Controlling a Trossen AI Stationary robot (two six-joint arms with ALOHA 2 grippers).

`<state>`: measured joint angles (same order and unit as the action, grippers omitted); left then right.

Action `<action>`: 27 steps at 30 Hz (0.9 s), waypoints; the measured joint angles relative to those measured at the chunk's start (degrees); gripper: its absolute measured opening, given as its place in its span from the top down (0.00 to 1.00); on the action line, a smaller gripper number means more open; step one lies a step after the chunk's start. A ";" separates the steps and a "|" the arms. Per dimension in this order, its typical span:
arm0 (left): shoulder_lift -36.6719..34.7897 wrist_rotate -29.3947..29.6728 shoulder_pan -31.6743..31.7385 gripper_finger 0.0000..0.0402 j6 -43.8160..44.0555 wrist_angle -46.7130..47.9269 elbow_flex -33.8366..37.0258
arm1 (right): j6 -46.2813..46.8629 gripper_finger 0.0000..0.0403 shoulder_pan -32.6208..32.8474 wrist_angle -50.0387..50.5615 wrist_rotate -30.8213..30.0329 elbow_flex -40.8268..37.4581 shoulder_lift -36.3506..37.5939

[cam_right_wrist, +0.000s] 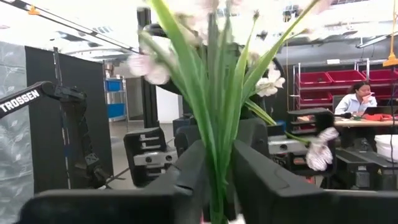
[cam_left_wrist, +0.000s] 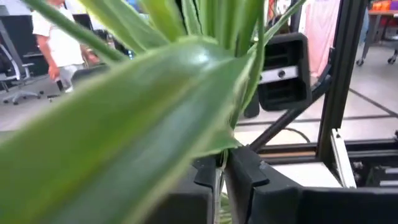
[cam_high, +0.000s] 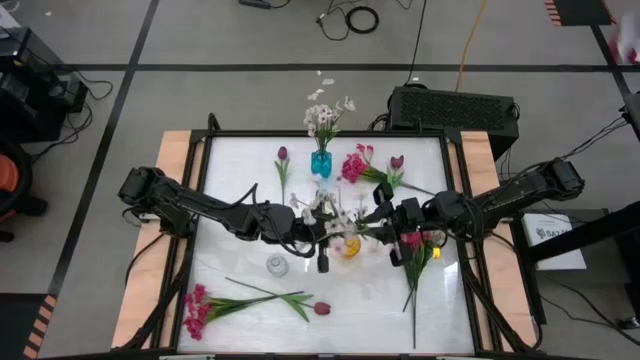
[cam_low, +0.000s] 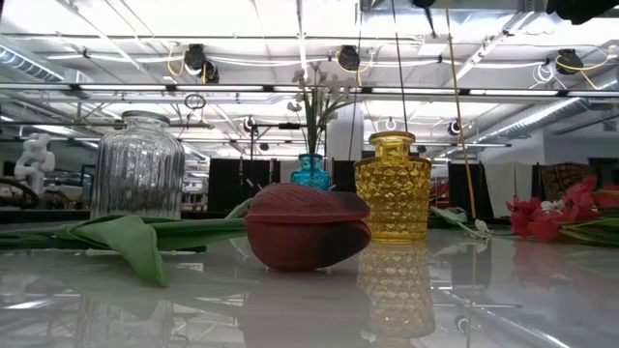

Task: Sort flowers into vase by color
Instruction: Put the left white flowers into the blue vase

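A spray of small white-pink flowers point(cam_high: 322, 205) with long green leaves point(cam_left_wrist: 155, 106) hangs in the air over the table's middle, between my two arms. My left gripper point(cam_high: 333, 233) comes in from the left and is shut on its stem. My right gripper point(cam_high: 373, 218) comes from the right; its fingers point(cam_right_wrist: 249, 171) stand either side of the stems point(cam_right_wrist: 217, 168) with a small gap. Just nearer than the spray stand a yellow vase point(cam_high: 350, 246) and a clear vase point(cam_high: 277, 265). A blue vase point(cam_high: 321, 162) at the far edge holds white flowers. My left gripper pinches the spray's thin green stem point(cam_left_wrist: 221, 177) between its two fingers. The fingers lie level, coming from the table's left. Broad leaves rise past the fingers and hide the blossoms in the wrist view. The spray is lifted clear of the table.
Two maroon tulips point(cam_high: 282, 155) point(cam_high: 397, 162) and magenta blooms point(cam_high: 354, 165) lie near the far edge. Another magenta stem point(cam_high: 412, 245) lies under the right arm. A magenta cluster point(cam_high: 195, 310) and a tulip point(cam_high: 321, 308) lie near the front edge. People show in the room beyond.
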<state>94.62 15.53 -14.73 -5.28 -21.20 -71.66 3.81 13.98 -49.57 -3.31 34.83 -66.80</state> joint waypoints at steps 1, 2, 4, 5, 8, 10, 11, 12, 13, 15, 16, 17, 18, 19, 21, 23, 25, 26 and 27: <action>-0.53 0.00 0.08 0.96 0.00 0.97 0.00 | 0.00 0.77 -0.02 0.63 -0.05 0.01 0.66; -1.33 0.00 0.10 0.96 0.00 2.76 0.00 | 0.01 0.73 -0.02 1.79 -0.31 0.02 1.57; -3.31 0.02 0.10 0.96 0.24 7.03 0.00 | 0.04 0.67 0.00 4.59 -2.02 0.05 3.50; -4.27 0.02 0.10 0.96 0.36 8.70 0.00 | 0.02 0.63 0.00 6.68 -3.19 0.07 4.68; -6.42 0.20 0.07 0.97 0.84 11.59 0.00 | 0.04 0.55 -0.03 14.04 -4.97 0.09 7.42; -7.02 0.46 -0.03 0.97 1.45 11.53 0.00 | 0.63 0.51 -0.02 17.78 -6.12 0.09 7.62; -7.31 0.51 -0.02 0.97 1.47 11.53 0.00 | 1.18 0.49 -0.02 19.23 -6.17 0.09 7.29; -7.46 0.56 -0.03 0.97 1.44 11.58 0.00 | 1.70 0.48 -0.02 19.69 -6.12 0.09 6.59; -7.50 0.60 -0.01 0.97 1.44 11.46 0.00 | 2.14 0.46 -0.02 19.54 -6.10 0.09 5.73; -7.48 0.70 0.27 0.97 1.40 11.61 0.00 | 2.66 0.44 -0.02 19.32 -6.06 0.09 4.47; -7.48 0.75 0.39 0.97 1.41 11.77 -0.02 | 2.80 0.43 -0.02 18.83 -6.06 0.09 3.76; -7.46 0.84 0.51 0.97 1.40 11.83 -0.02 | 2.82 0.42 -0.06 18.12 -6.03 0.09 3.01; -7.46 0.89 0.61 0.97 1.38 11.80 -0.02 | 2.81 0.41 -0.15 17.67 -6.02 0.09 2.25; -7.46 1.00 0.73 0.97 1.39 11.79 -0.02 | 2.82 0.41 -0.23 17.65 -5.97 0.08 1.59; -7.47 1.03 0.88 0.97 1.40 12.18 -0.02 | 2.82 0.40 -0.44 17.39 -5.91 0.07 0.57; -7.46 1.03 0.88 0.96 1.38 12.82 -0.02 | 2.82 0.41 -0.73 16.72 -5.90 0.07 0.04; -7.46 1.03 0.88 0.95 1.38 12.88 -0.02 | 3.02 0.42 -1.15 16.05 -5.90 0.09 -0.54; -7.46 1.03 0.88 0.95 1.38 12.82 -0.02 | 3.02 0.43 -1.27 15.83 -5.88 0.09 -0.82; -7.46 1.03 0.88 0.95 1.35 12.82 -0.02 | 3.04 0.45 -1.31 15.78 -5.90 0.09 -0.99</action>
<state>87.15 16.56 -13.85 -3.92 -8.38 -71.68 6.85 12.67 -33.79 -9.21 34.92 -67.80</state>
